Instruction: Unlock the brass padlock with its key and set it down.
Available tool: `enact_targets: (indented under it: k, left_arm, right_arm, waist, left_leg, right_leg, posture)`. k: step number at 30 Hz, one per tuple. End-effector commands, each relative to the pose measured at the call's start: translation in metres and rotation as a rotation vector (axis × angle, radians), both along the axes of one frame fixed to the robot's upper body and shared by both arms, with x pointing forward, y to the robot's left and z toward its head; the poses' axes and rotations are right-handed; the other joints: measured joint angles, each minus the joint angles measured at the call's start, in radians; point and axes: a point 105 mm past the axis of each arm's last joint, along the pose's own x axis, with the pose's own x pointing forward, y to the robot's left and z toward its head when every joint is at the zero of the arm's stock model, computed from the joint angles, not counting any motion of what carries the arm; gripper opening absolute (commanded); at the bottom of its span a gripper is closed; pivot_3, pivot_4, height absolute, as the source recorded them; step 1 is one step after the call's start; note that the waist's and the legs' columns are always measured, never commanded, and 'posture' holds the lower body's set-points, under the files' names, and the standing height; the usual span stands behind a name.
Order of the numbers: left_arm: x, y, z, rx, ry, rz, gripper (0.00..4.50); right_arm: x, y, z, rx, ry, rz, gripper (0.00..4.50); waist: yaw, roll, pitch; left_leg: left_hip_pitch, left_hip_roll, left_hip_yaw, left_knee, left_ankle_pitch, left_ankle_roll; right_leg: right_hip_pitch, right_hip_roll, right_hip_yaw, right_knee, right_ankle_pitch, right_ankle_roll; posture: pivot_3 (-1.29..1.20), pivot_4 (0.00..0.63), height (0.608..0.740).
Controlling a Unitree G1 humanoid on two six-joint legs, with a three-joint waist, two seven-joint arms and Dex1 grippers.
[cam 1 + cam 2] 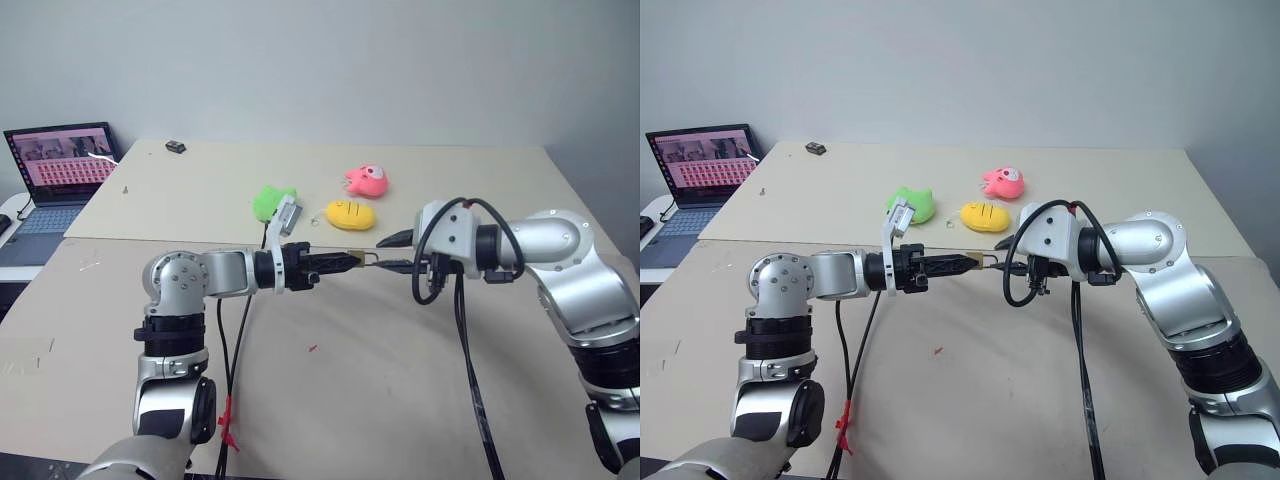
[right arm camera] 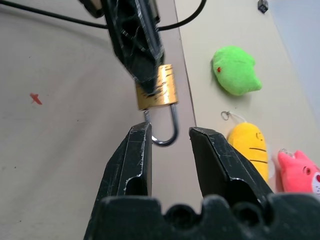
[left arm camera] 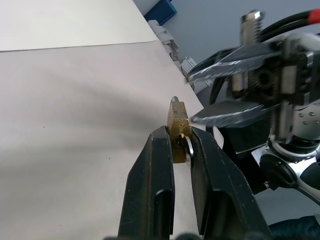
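The brass padlock [image 2: 157,92] hangs in the air over the table [image 1: 400,330], pinched at its body by the left gripper [image 3: 181,145], shackle pointing toward the right gripper [image 2: 170,137]. That gripper's fingers stand partly apart on either side of the shackle loop, holding nothing. At about twelve o'clock from the lock lie green [image 1: 272,201], yellow [image 1: 351,213] and pink [image 1: 367,181] plush toys.

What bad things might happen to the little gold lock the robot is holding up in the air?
1. The left tool pinches the padlock only at its fingertips, above the table, so a tug might make it slip and fall.
2. The right tool stands open around the shackle; closing off-centre might twist the padlock out of the grip.
3. A dropped padlock might bounce toward the yellow plush toy.
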Motion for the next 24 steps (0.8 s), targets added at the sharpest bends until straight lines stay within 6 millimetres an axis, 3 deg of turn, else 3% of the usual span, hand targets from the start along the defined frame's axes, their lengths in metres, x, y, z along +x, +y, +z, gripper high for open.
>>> enact_targets:
  k: [1,4,6,7,24]
  left_arm:
    - [-0.001,0.000,0.016,-0.033,-0.045,-0.016,0.04]
    - [-0.002,0.001,0.015,-0.031,-0.043,-0.013,0.04]
    - [-0.002,0.001,0.014,-0.029,-0.040,-0.013,0.04]
    - [-0.002,0.001,0.014,-0.029,-0.040,-0.013,0.04]
    - [-0.002,0.000,0.010,-0.027,-0.031,-0.009,0.04]
  right_arm:
    - [-0.001,0.000,0.006,0.007,-0.043,0.011,1.60]
    - [-0.002,0.000,0.006,0.015,-0.039,0.010,0.87]
    - [-0.001,0.000,0.007,0.012,-0.049,0.008,0.13]
    - [-0.001,0.000,0.007,0.011,-0.052,0.007,0.03]
    - [0.001,-0.013,0.016,-0.031,-0.072,-0.020,0.03]
  waist:
    - [0.000,0.000,0.000]
    - [0.000,0.000,0.000]
    - [0.000,0.000,0.000]
    - [0.000,0.000,0.000]
    - [0.000,0.000,0.000]
  left_leg:
    - [0.000,0.000,0.000,0.000,0.000,0.000]
    - [0.000,0.000,0.000,0.000,0.000,0.000]
    - [0.000,0.000,0.000,0.000,0.000,0.000]
    - [0.000,0.000,0.000,0.000,0.000,-0.001]
    - [0.000,0.000,-0.001,-0.001,0.002,-0.004]
  right_leg:
    - [0.000,0.000,0.000,0.000,0.000,0.000]
    - [0.000,0.000,0.000,0.000,0.000,0.000]
    - [0.000,0.000,0.000,0.000,0.000,0.000]
    - [0.000,0.000,0.000,0.000,0.000,0.000]
    - [0.000,0.000,0.000,0.000,0.000,0.000]
  posture:
    - [0.00,0.150,0.657]
    - [0.00,0.150,0.657]
    - [0.00,0.150,0.657]
    - [0.00,0.150,0.657]
    - [0.00,0.150,0.657]
